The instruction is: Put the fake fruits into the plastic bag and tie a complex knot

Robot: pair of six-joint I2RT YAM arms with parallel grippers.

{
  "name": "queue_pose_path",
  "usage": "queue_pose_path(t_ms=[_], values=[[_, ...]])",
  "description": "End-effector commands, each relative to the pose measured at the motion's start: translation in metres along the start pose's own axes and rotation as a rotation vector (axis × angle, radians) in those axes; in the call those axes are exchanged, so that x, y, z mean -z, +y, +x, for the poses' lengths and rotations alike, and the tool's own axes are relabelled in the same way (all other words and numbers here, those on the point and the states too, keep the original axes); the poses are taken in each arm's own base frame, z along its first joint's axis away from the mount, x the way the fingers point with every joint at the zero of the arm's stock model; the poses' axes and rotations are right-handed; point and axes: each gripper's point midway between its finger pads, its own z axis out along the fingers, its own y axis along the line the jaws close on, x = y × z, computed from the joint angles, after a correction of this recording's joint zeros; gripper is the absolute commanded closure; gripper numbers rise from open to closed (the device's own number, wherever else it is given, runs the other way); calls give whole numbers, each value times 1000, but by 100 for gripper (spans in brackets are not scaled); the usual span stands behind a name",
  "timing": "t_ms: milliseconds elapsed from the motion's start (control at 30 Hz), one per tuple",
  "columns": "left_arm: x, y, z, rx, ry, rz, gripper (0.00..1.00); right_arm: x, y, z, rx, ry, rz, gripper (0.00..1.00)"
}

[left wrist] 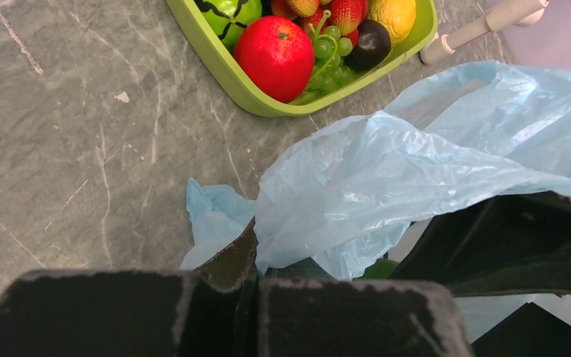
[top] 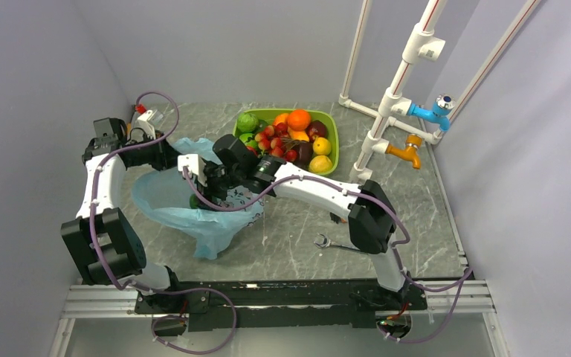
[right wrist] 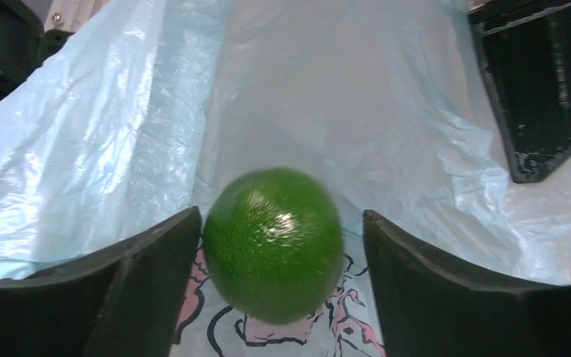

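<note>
The light-blue plastic bag (top: pixel 210 217) lies open on the table left of centre. My left gripper (top: pixel 172 154) is shut on its far rim and holds the mouth up; in the left wrist view (left wrist: pixel 256 260) the plastic (left wrist: pixel 416 163) is pinched between the jaws. My right gripper (top: pixel 199 187) is inside the bag's mouth, open. A green fake fruit (right wrist: pixel 273 242), blurred, sits between its fingers above the bag's printed bottom (right wrist: pixel 327 97), with a gap on the right side. Other fake fruits (top: pixel 297 137) lie in the lime-green tray (top: pixel 332 130). No knot is in view.
The tray (left wrist: pixel 223 71) is just beyond the bag, holding a red apple (left wrist: pixel 275 48). A white pipe frame (top: pixel 394 97) with blue and orange valves stands at the back right. A small wrench (top: pixel 323 240) lies on the table near the right arm. Walls close both sides.
</note>
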Motion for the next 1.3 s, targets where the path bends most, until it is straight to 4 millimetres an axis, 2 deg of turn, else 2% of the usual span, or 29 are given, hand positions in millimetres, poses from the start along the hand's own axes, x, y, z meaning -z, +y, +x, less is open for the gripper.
queue_pose_path(t_ms=[0,67,167,300,367,433,533,667,767,867,933,1000,1100,1200,1267], values=[[-1,0,-6,-23,-18,25,100,22,-15,-48,69,-97,70,7],[-1,0,-6,-22,-16,24,100,30,-19,-68,74,-130,81,1],[-1,2,-7,-27,-12,21,100,50,-28,-102,65,-189,100,1],[0,2,-5,-32,-6,19,100,100,-46,-151,16,-315,133,3],[-1,3,-4,-33,-1,18,100,130,-58,-163,-20,-364,166,3],[0,4,-4,-34,2,15,100,158,-71,-163,-64,-387,196,4],[-1,4,-5,-36,2,15,100,193,-95,-138,-132,-355,281,4],[-1,6,-7,-34,-2,11,100,220,-125,-66,-210,-212,417,5],[-1,6,-8,-32,0,11,100,235,-158,-5,-300,-68,566,7],[-1,7,-8,-34,3,11,100,248,-188,39,-394,15,656,6],[-1,7,-7,-30,6,11,100,249,-204,53,-428,29,681,5],[-2,8,-6,-29,10,13,100,240,-219,62,-435,25,692,4],[-3,11,-5,-23,16,12,100,213,-244,71,-472,-1,671,2],[-3,13,-9,-26,14,10,100,191,-269,70,-496,-64,670,0],[-3,14,-9,-27,14,7,100,178,-278,71,-492,-94,685,0]])
